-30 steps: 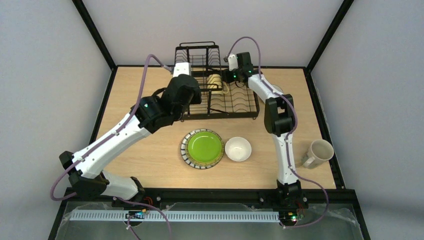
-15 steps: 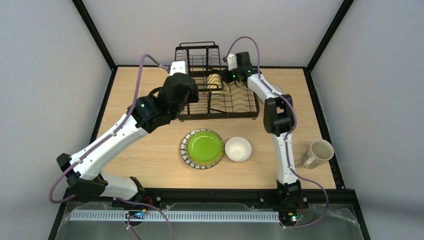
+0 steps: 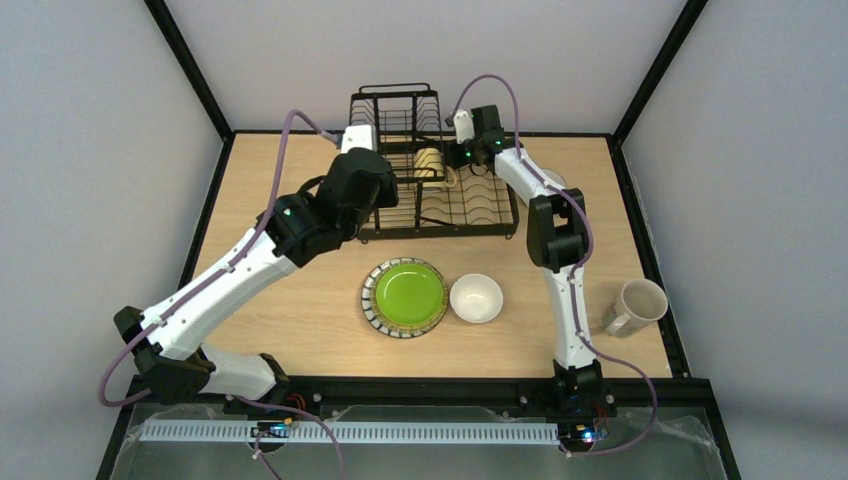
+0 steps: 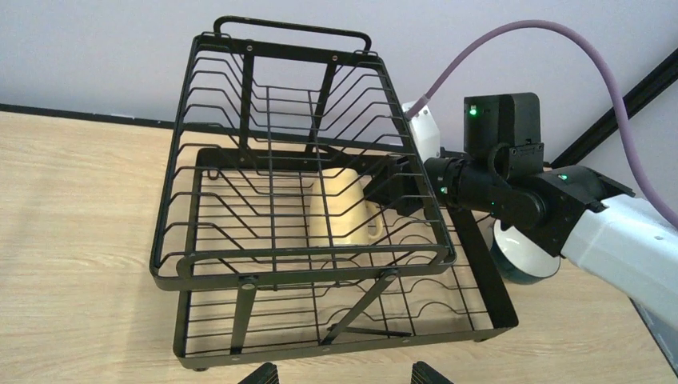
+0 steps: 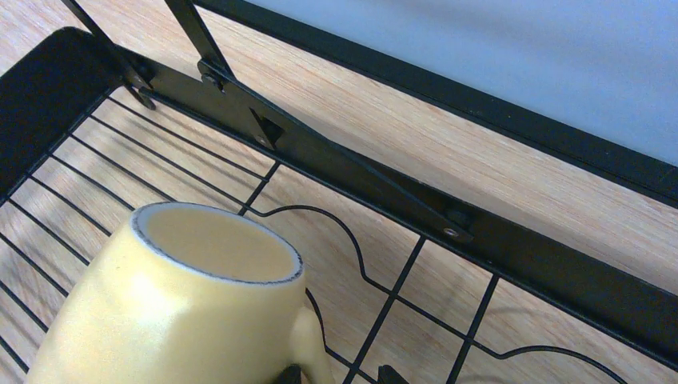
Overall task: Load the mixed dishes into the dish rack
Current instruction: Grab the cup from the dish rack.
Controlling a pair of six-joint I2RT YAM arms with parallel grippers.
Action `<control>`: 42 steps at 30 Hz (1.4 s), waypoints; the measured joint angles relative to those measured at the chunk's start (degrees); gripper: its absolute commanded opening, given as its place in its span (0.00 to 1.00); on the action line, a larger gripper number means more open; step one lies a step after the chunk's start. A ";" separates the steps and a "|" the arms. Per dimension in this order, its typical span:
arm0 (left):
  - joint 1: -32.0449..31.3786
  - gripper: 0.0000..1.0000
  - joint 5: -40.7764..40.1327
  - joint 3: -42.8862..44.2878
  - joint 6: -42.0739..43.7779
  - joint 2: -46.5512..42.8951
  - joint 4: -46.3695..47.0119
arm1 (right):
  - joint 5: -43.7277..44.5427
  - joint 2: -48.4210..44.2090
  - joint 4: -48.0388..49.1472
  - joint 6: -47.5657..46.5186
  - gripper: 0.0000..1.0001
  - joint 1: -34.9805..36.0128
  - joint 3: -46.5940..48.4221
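Yellow mug [image 5: 184, 312]: tilted in the dish rack [image 4: 489, 280], on the flat tray under the raised tier; placing looks nearly done.
Right gripper [image 5: 340, 374]: fingertips flank the handle (clamped or loose, cannot tell).
Left gripper [image 4: 344, 374]: spread wide, empty.
Next: let go, back out clear of the wires.

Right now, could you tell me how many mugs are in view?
2: the yellow mug inside the dish rack, and the cream mug on the table, far right.

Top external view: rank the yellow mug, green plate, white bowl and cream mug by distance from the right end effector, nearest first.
1. yellow mug, inside the dish rack, right beside the right end effector.
2 and 3. white bowl and green plate, side by side mid-table: too close to call.
4. cream mug, at the table's right edge.
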 measured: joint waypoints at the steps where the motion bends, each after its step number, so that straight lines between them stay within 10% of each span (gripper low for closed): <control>1: -0.02 0.96 0.02 -0.15 0.00 -0.02 0.04 | -0.07 0.02 -0.13 -0.02 0.54 0.00 0.00; 14: 0.00 0.96 0.44 -1.97 -0.02 -0.57 1.29 | -0.85 2.58 -0.52 -0.61 0.51 0.00 0.00; 21: 0.35 0.96 0.44 -2.08 0.00 -0.57 1.31 | -0.61 3.52 -0.48 -1.29 0.01 0.22 0.00; 42: 0.85 0.96 1.40 -6.27 0.02 -1.40 3.96 | 6.16 1.49 5.25 -1.29 0.00 1.46 -3.87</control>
